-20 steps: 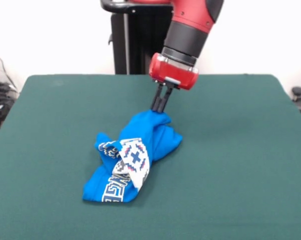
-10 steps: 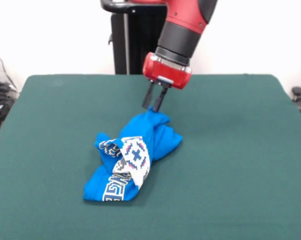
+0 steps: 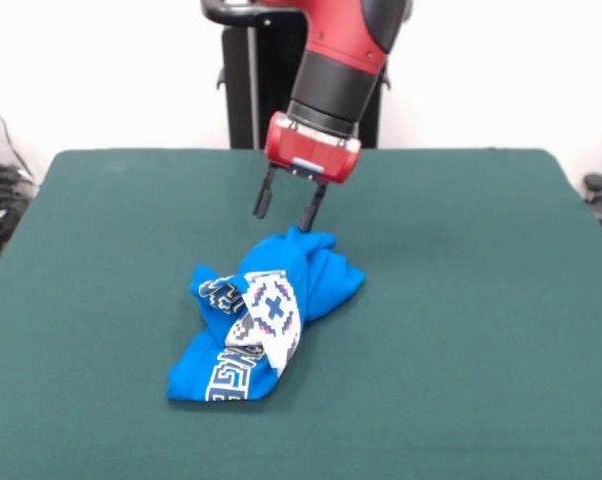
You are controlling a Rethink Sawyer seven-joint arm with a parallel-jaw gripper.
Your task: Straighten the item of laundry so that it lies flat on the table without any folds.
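T-shirt (image 3: 271,315) crumpled; gripper (image 3: 285,212) jaws wide apart, empty.

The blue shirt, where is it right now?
In the front view, the blue shirt lies crumpled near the middle of the green table, just below the open gripper.

Plain white wall (image 3: 501,70) behind; cables (image 3: 1,185) & gear at both side edges.
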